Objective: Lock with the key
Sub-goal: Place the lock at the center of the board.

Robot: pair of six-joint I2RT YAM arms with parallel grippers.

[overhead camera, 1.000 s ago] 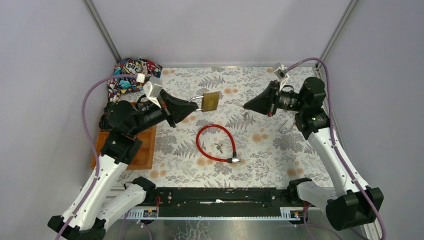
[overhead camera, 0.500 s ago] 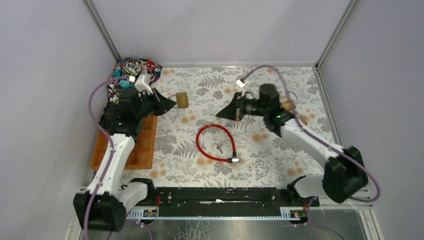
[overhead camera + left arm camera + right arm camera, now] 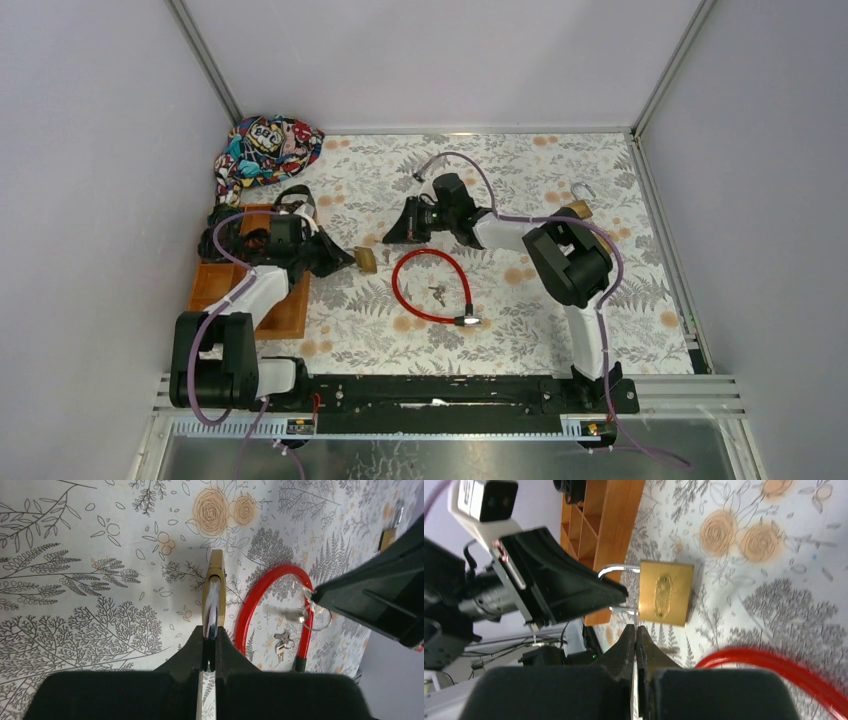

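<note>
Padlocks (image 3: 367,260) (image 3: 578,208) three, red cable lock (image 3: 432,287) one

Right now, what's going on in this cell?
The left tool is shut on the shackle of a brass padlock, holding it down near the table beside the red cable lock. The right tool is shut, apparently pinching a small key, close to the padlock. The key isn't in yet.
</note>
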